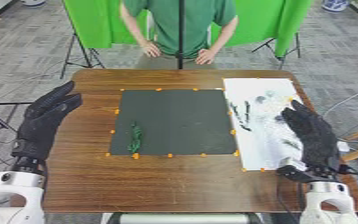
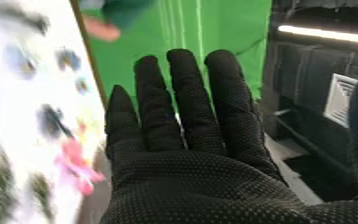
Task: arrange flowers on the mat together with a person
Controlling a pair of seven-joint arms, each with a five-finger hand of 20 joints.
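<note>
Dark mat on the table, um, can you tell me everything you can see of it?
The dark mat is a rectangle, wider than it is deep, plain grey-green and matte, lying flat on the brown wooden table in the head view. Small orange marks dot its border. A green sprig rests on its near left part, stretched mostly away from the robot. The white sheet lies along its right side. What it's made of, I can't tell.
</note>
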